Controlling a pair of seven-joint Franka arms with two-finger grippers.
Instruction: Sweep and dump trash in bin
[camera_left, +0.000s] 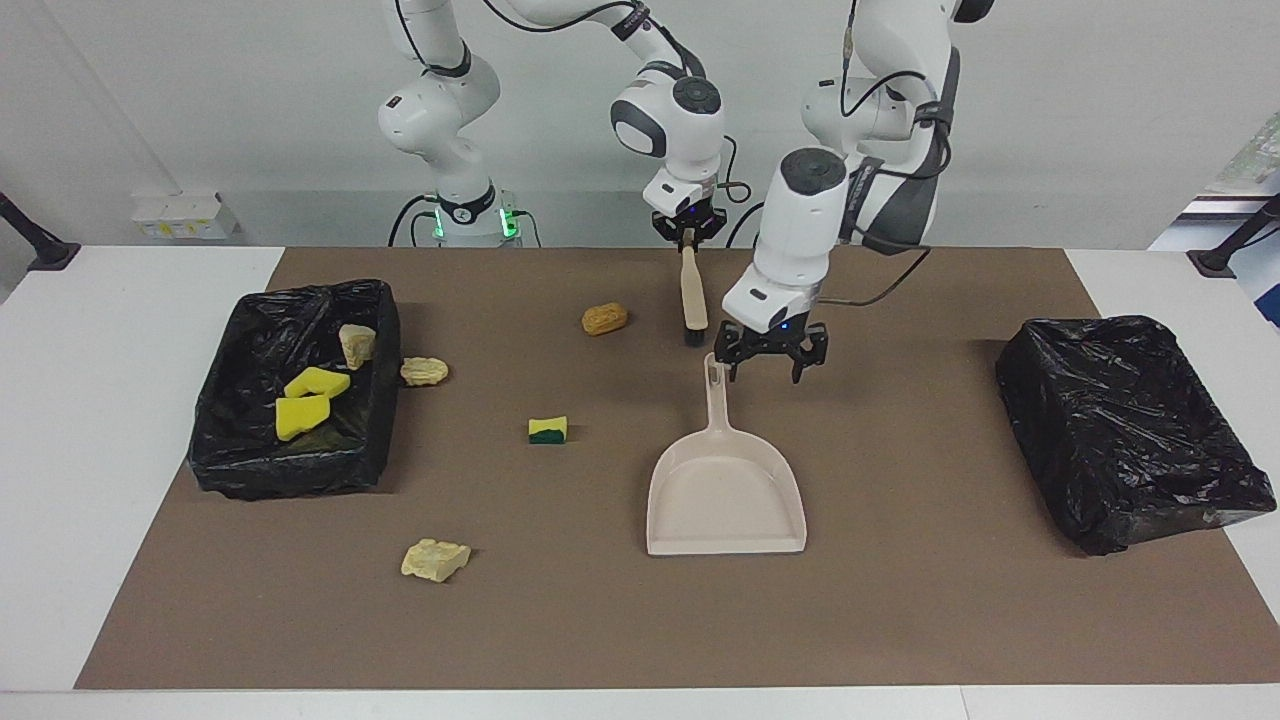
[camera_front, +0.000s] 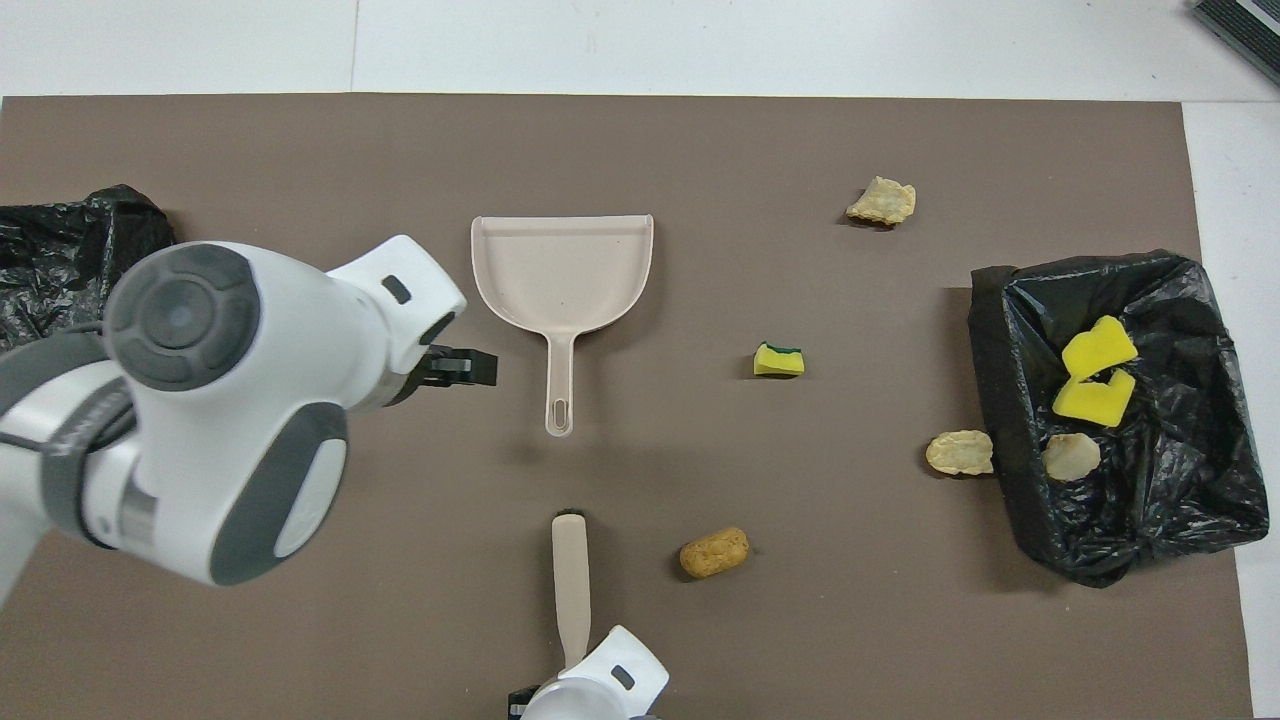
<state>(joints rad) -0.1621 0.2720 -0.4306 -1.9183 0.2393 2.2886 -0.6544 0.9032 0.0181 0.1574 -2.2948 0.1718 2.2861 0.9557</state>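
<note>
A beige dustpan (camera_left: 725, 490) lies flat mid-mat, also in the overhead view (camera_front: 562, 270). My left gripper (camera_left: 772, 362) is open and empty, well above the mat beside the dustpan's handle end (camera_front: 470, 368). My right gripper (camera_left: 688, 232) is shut on the handle of the brush (camera_left: 692, 290), which hangs bristles down (camera_front: 570, 565). Trash on the mat: a bread roll (camera_left: 604, 319), a yellow-and-green sponge (camera_left: 547, 429), and two pale chunks (camera_left: 424, 371) (camera_left: 435, 560). Two yellow sponge pieces (camera_left: 305, 400) and a pale chunk (camera_left: 356, 344) lie in the bin.
The black-bag-lined bin (camera_left: 290, 470) stands at the right arm's end of the brown mat (camera_front: 1100, 545). A second black-bagged bin (camera_left: 1130, 430) stands at the left arm's end. White table surrounds the mat.
</note>
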